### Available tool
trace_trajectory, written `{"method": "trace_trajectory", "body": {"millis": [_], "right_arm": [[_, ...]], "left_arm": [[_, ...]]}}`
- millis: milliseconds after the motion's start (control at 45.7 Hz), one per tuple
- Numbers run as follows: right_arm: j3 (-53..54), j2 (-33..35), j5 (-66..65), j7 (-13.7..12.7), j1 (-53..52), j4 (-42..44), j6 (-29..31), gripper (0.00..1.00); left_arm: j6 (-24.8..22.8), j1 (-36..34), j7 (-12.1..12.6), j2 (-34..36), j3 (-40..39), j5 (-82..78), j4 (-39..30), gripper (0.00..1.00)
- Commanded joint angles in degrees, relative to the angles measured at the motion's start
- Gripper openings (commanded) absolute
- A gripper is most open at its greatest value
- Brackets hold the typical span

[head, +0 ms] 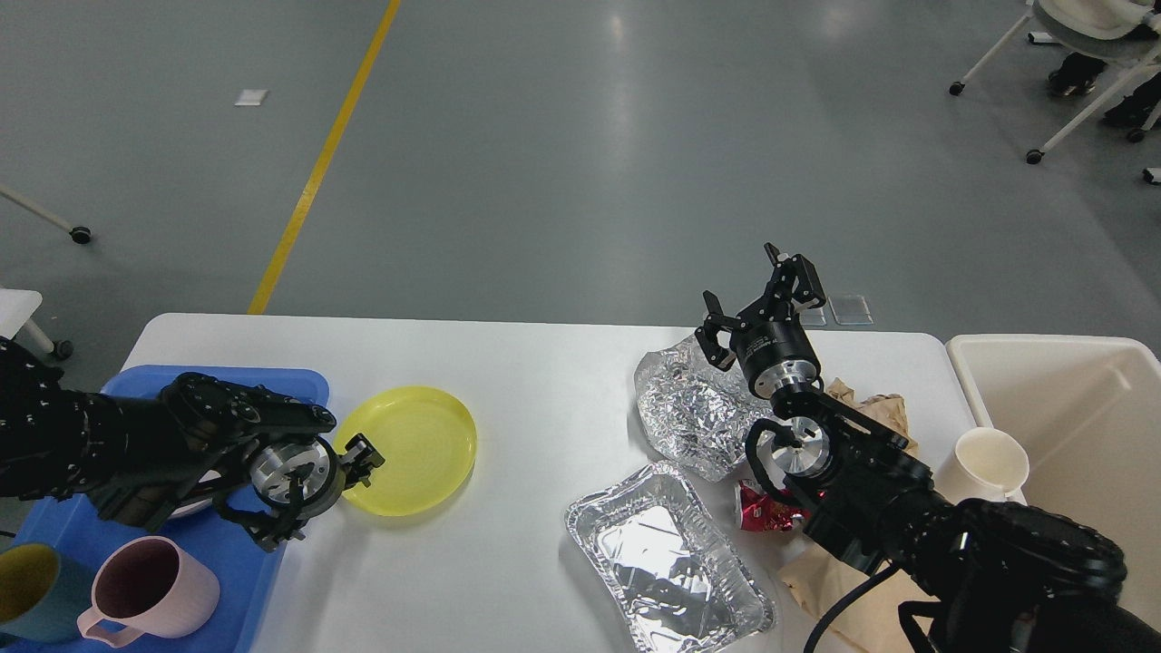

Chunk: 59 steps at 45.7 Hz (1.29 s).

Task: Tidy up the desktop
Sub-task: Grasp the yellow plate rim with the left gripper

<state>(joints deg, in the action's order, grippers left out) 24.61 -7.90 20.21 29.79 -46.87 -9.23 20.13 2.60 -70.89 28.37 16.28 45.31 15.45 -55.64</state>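
The counter (526,381), the wide white top that is to be tidied, fills the lower part of the head view and is taken as the landmark here. At its right end one cream bin (1088,408) is set; on its left end one blue tray (231,544) is laid. One yellow plate (417,453) rests on the counter just beside the tray, and the step in hand is judged to be the taking of this plate. The left gripper (363,456) is seen at the plate's near-left rim; the rim is not yet pinched, since the fingers are still wide open. For a sound grip, the rim should be taken squarely between both fingers and the plate lifted level before it is carried to the tray. The right gripper (760,295) is held above the counter's right half with fingers spread wide and nothing held. Counted on that half: one foil container (667,562), one crumpled foil sheet (694,408), one paper cup (984,464), some brown paper (862,399), one red wrapper (757,508). On the tray: one pink mug (150,589), one teal and yellow cup (27,589).
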Motion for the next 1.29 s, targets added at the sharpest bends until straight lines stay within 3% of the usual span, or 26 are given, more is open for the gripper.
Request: {"method": "trace_trajectory", "body": {"millis": [0,262,678,831,941,1269], "right_arm": [[0.0,0.0,0.0,0.0,-0.1,0.0,0.0,1.0],[0.0,0.0,0.0,0.0,0.0,0.0,0.0,1.0],[0.0,0.0,0.0,0.0,0.0,0.0,0.0,1.0],[0.0,0.0,0.0,0.0,0.0,0.0,0.0,1.0],[0.0,0.0,0.0,0.0,0.0,0.0,0.0,1.0],[0.0,0.0,0.0,0.0,0.0,0.0,0.0,1.0]], "left_arm": [[2.0,1.2,-0.1,-0.2,-1.1,0.0,0.1,0.86],[4.5,1.5,-0.8,-0.1,-2.7,0.0,0.1,0.84],[8.4,2.4,-2.1,-0.3,-3.0,0.0,0.2,0.57],[8.7,2.4,-4.0,-0.4,-3.0,0.0,0.3,0.51],[8.8,2.7,-4.6,-0.4,-3.0,-0.1,0.4,0.41],[9.3,3.7,-4.6,-1.1,-3.0,-0.2,0.8,0.29]]}}
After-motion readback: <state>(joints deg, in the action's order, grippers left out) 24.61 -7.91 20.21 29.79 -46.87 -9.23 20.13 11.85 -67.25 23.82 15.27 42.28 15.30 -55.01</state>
